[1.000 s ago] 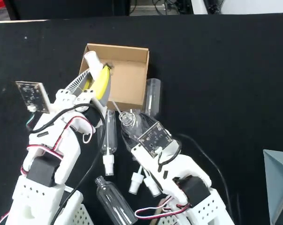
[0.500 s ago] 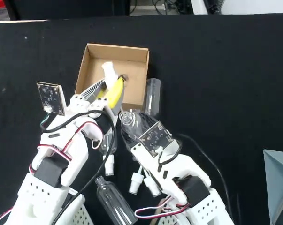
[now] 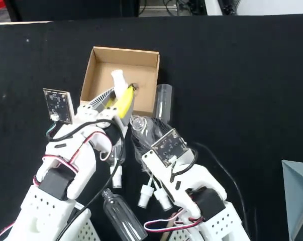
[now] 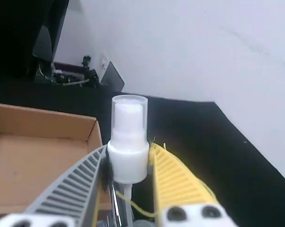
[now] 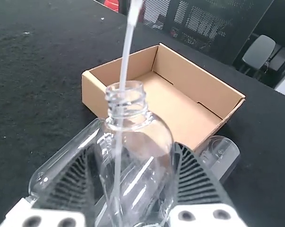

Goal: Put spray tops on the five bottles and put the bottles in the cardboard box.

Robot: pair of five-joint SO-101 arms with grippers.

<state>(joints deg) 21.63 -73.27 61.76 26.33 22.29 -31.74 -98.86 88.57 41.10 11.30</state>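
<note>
The left hand (image 3: 120,91) is shut tight on a white spray top (image 3: 118,79), pinching its round collar from both sides. The right hand (image 5: 135,139) is closed around a clear bottle (image 5: 135,158), and the bottle's open mouth pokes out in front of the hand. Both are held up, the bottle over the black bench (image 3: 241,75), at the near edge of the cardboard box (image 3: 141,61), and the top over the box itself.

What matters most is how the top and the mouth line up. Seen from above, the spray top lies at about 11 o'clock from the bottle's mouth, over the floor of the box. The top's thin tube (image 5: 125,66) (the long straw part) runs down from it. Its lower end goes in through the mouth and on inside the bottle. So the straw is in, but the white collar is well apart from the mouth.

The long line of the straw and the long line of the bottle point nearly the same way, tilted a little. The next move likely needs the left hand to slide the top along that line, toward 5 o'clock, until the collar sits on the neck.
</note>
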